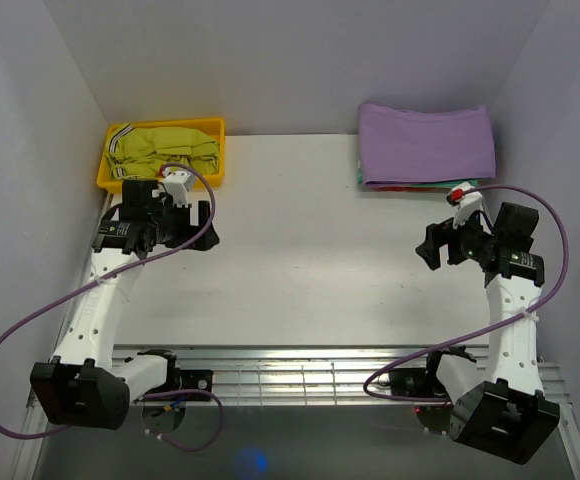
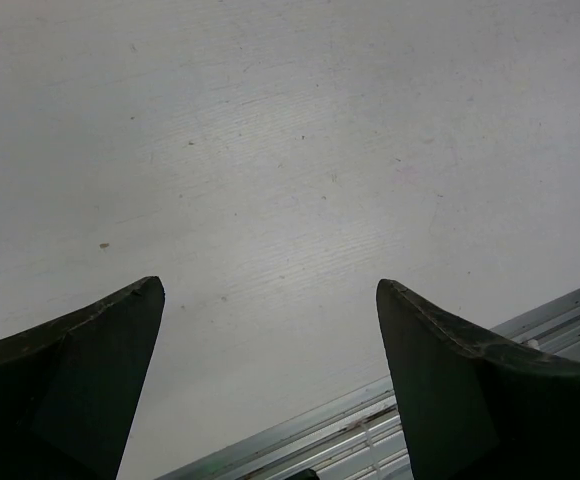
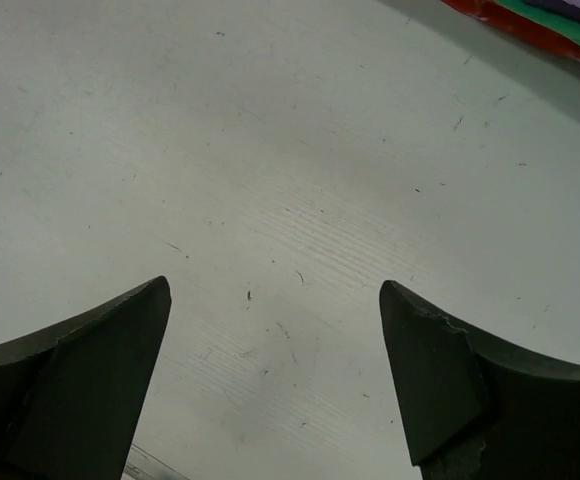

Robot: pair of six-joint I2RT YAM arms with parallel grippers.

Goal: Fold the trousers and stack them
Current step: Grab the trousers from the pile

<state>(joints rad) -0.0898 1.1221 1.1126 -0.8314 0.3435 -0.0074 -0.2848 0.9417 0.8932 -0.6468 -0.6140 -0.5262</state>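
Observation:
The yellow-green trousers [image 1: 165,150] lie crumpled in a yellow bin [image 1: 218,128] at the table's back left, with their striped waistband trim at the bin's left side. My left gripper [image 1: 204,226] [image 2: 270,285] hovers just in front of the bin, open, with only bare white table between its fingers. On the right side of the table, in front of the purple stack, my right gripper [image 1: 430,246] [image 3: 275,283] is open too and holds nothing. Neither wrist view shows the trousers.
A folded purple cloth [image 1: 427,143] tops a stack of folded clothes at the back right; the stack's red and green edges [image 3: 540,20] show in the right wrist view. A metal rail [image 1: 300,375] [image 2: 530,340] runs along the near edge. Grey walls enclose the table.

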